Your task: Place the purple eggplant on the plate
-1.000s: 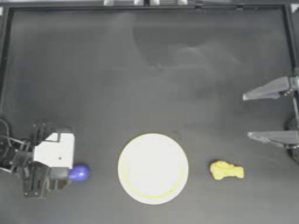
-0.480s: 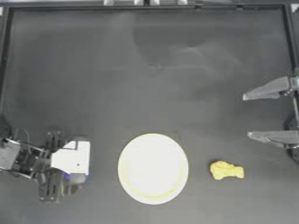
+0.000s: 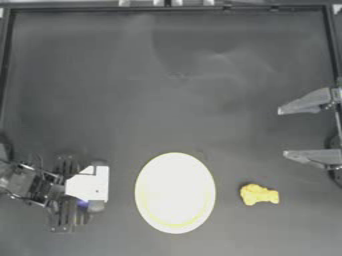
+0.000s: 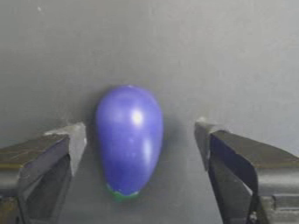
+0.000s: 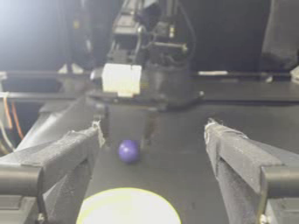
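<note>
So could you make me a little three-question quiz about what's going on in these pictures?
1. True or false: the purple eggplant already lies on the plate.
2. What lies on the table on the plate's far side from the eggplant? A) a red cup B) a lumpy yellow object C) a spoon
3. Fill in: the left gripper has its jaws ____ around the eggplant, not touching it.

Key: 1 false, it lies on the table beside the plate. 2 B. 3 open. The right gripper waits at the table's right edge.

My left gripper [image 4: 137,144] straddled the eggplant [image 4: 129,141], left of the plate [image 3: 175,192]; a lumpy toy [image 3: 258,194] lay right of it.
</note>
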